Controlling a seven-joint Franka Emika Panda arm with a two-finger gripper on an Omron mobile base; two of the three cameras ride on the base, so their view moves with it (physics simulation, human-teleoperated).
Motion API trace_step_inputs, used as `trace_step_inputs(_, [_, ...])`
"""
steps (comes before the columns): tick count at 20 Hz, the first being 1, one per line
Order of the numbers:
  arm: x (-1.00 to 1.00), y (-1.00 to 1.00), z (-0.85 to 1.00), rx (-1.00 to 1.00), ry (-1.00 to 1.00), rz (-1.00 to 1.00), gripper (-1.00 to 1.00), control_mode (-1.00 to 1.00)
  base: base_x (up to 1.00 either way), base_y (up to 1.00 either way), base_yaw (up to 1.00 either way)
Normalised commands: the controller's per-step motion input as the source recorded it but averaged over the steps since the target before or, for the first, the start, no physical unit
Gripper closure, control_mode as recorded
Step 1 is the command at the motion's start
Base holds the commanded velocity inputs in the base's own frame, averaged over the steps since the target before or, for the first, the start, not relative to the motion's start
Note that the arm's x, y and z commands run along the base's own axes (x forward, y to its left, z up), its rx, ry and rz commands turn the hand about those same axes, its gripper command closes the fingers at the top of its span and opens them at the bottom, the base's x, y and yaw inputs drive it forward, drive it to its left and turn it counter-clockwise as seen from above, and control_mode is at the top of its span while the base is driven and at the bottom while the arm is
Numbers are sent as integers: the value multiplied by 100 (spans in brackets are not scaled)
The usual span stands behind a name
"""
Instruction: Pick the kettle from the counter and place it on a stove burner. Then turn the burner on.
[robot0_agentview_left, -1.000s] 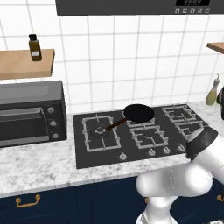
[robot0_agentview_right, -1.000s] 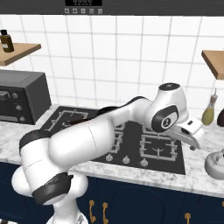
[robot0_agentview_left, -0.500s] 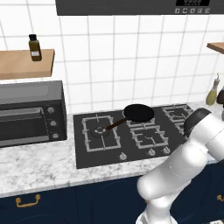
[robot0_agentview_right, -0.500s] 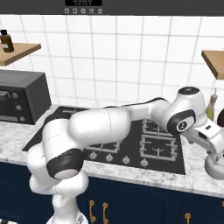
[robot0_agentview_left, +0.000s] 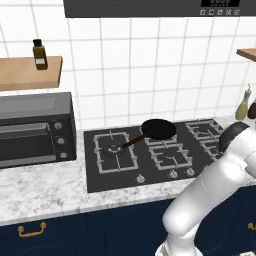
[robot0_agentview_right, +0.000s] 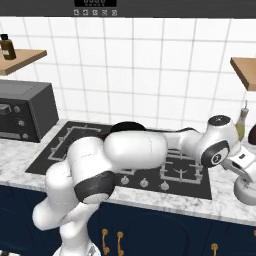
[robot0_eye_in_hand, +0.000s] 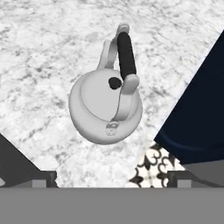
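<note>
I see a kitchen: a black stove (robot0_agentview_left: 160, 152), a toaster oven (robot0_agentview_left: 35, 127) at nine o'clock, white wall tiles (robot0_agentview_left: 150, 70), a marble counter (robot0_agentview_left: 45, 192).

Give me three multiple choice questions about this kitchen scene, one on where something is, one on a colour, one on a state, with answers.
1. Where does the kettle stand?
A. On a stove burner
B. On the marbled counter
C. On the wooden shelf

2. What colour is the grip on the kettle's handle?
A. Black
B. Red
C. Yellow

3. How does the end effector stand?
A. Shut on the kettle
B. Shut on the frying pan
C. Open above the kettle, holding nothing

Answers:
1. B, the hand view shows it resting on marbled stone.
2. A, the grip is dark against the silvery body.
3. C, both fingertips sit wide apart, clear of the kettle.
</note>
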Motion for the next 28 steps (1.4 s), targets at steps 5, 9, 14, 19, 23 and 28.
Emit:
trace_step_inputs(5, [8,-30,14,2,0,0,-100,-100,0,0,0])
trace_step_inputs(9, [2,-7,8,1,2,0,-100,-100,0,0,0])
trace_step_inputs(14, [13,-23,-17,0,5,0,-100,-100,0,0,0])
trace_step_inputs(19, [21,-25,-6,0,1,0,-100,-100,0,0,0])
trace_step_inputs(23, [30,-35,-2,1,0,0,-100,-100,0,0,0])
trace_step_inputs(28, [15,-38,-17,5,0,0,-100,-100,0,0,0])
